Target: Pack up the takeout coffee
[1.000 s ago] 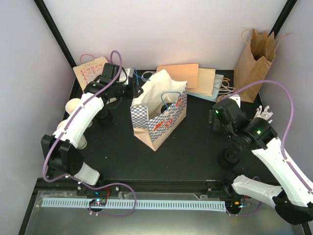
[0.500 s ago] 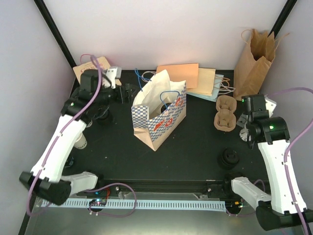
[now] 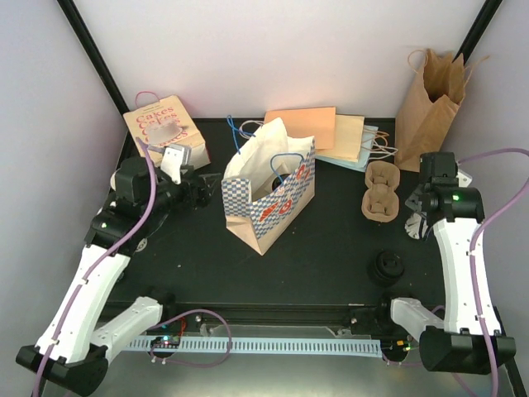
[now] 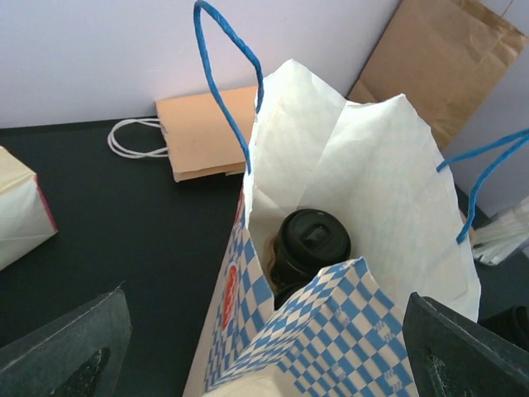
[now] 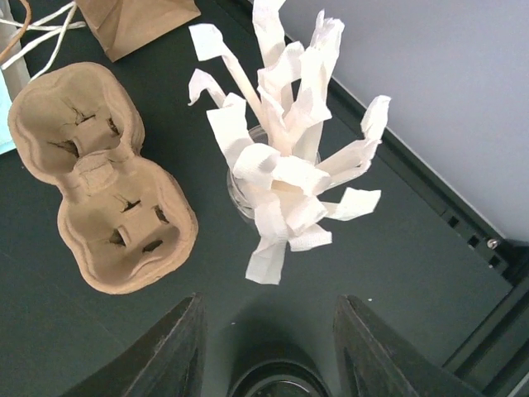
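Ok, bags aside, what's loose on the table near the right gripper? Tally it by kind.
Pulp cup carrier: 1
Glass of wrapped straws: 1
Black lid: 1
Total: 3

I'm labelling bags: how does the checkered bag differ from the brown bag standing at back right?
The checkered bag is blue-and-white with blue handles; the brown bag is plain. The checkered bag stands mid-table; the brown bag in the corner. A lidded cup shows inside the checkered bag; the brown bag's inside is hidden. Both stand upright.
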{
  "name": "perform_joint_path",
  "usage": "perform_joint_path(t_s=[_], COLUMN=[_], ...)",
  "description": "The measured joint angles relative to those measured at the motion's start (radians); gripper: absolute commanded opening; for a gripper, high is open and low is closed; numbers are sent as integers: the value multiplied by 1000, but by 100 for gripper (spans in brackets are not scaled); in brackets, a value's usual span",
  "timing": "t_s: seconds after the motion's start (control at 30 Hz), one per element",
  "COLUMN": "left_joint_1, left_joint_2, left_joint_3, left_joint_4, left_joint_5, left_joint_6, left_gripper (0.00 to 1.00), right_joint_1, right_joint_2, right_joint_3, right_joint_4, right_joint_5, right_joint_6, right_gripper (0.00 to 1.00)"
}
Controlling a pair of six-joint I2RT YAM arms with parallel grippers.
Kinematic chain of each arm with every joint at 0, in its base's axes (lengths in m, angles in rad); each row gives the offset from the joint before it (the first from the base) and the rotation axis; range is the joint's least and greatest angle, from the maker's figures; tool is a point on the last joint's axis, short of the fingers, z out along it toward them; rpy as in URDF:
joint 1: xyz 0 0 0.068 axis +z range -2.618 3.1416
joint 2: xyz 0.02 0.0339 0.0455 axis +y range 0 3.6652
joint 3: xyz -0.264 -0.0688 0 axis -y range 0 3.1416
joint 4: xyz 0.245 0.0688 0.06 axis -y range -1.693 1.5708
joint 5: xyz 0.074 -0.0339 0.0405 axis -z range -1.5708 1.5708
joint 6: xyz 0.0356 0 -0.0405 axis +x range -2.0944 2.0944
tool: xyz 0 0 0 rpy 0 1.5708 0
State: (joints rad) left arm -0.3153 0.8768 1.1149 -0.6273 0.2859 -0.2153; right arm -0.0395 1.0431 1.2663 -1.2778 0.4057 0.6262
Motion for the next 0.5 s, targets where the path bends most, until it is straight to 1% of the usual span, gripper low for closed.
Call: perform_joint_path(t_s=[0.23, 0.5], left_joint_1=[0, 0], left_joint_2=[-92, -135], left_joint_3=[-57, -86], left_joint_4=[2, 11], left_joint_5=[-55, -85], left_joint_6=[42, 54], left_gripper=[96, 97], right_joint_1=[-9, -24], right_joint_2=[59, 87], right_joint_3=[-26, -37], right_joint_4=[47, 69], right_joint_5=[-17, -3], right_joint_6=[24, 48], right_gripper=[40, 35])
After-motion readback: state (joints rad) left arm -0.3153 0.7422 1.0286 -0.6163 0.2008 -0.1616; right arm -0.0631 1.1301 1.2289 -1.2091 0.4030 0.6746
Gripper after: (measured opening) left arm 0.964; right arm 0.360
